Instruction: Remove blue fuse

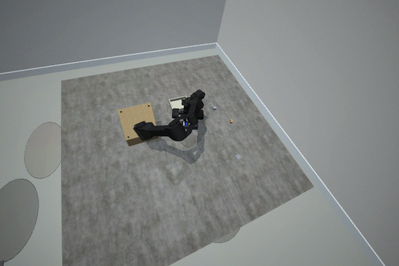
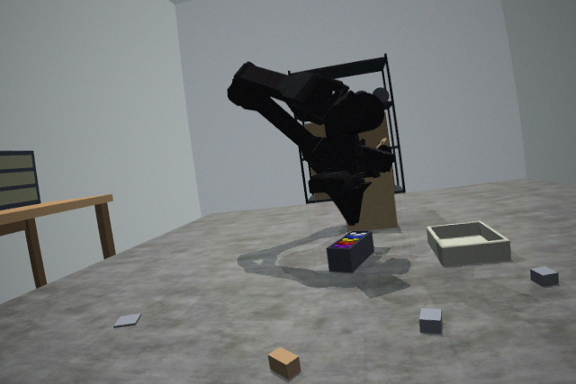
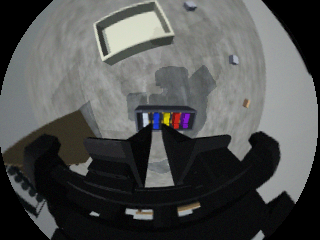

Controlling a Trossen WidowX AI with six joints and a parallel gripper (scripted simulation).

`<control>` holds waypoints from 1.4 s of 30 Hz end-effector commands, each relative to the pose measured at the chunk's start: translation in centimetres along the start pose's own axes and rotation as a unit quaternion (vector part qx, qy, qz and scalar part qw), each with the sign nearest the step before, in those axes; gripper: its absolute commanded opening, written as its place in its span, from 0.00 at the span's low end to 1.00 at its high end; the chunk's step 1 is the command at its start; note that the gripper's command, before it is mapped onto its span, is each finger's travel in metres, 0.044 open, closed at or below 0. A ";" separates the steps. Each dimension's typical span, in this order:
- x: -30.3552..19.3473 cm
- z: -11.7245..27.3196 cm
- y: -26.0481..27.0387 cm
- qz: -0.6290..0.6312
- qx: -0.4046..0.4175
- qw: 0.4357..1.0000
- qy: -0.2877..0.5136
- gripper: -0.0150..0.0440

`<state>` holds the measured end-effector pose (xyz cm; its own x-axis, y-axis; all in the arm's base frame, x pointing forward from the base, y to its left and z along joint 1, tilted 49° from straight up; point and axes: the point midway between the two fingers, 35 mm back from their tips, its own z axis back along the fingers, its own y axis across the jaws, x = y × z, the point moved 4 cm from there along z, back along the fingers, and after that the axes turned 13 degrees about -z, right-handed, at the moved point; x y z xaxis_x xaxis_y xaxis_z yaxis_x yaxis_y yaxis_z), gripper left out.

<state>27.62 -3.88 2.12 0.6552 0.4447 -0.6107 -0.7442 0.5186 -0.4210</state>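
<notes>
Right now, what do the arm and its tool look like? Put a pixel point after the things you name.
The arm [image 1: 193,108] [image 2: 283,126] is matte black with chunky joints and slimmer links. The tool [image 2: 353,223] [image 3: 156,126] is black too, its two fingers tapering to narrow tips. No markings or cables can be made out.

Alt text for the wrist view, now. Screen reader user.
The black end effector, fingers slightly apart with nothing between them, reaches toward a dark fuse block holding white, blue, yellow, red and purple fuses in a row. Beyond it, a cream tray with nothing in it lies at upper left; two small gray blocks and an orange one lie to the right.
</notes>
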 end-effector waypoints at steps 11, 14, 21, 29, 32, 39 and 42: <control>-0.1 -1.4 0.0 0.002 -0.001 1.000 0.003 0.37; -0.1 -1.7 0.0 0.002 -0.001 1.000 0.003 0.37; -0.1 -1.8 0.0 0.002 -0.001 1.000 0.003 0.37; -0.1 -1.9 0.0 0.002 -0.001 1.000 0.003 0.37; -0.1 -2.1 -0.1 0.002 -0.001 1.000 0.003 0.37; -0.2 -2.7 -0.1 0.002 -0.001 1.000 0.003 0.37; -0.2 -2.8 -0.1 0.002 -0.001 1.000 0.003 0.37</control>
<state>27.29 -5.89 0.47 0.6548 0.4426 -0.6126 -0.7443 0.5183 -0.4211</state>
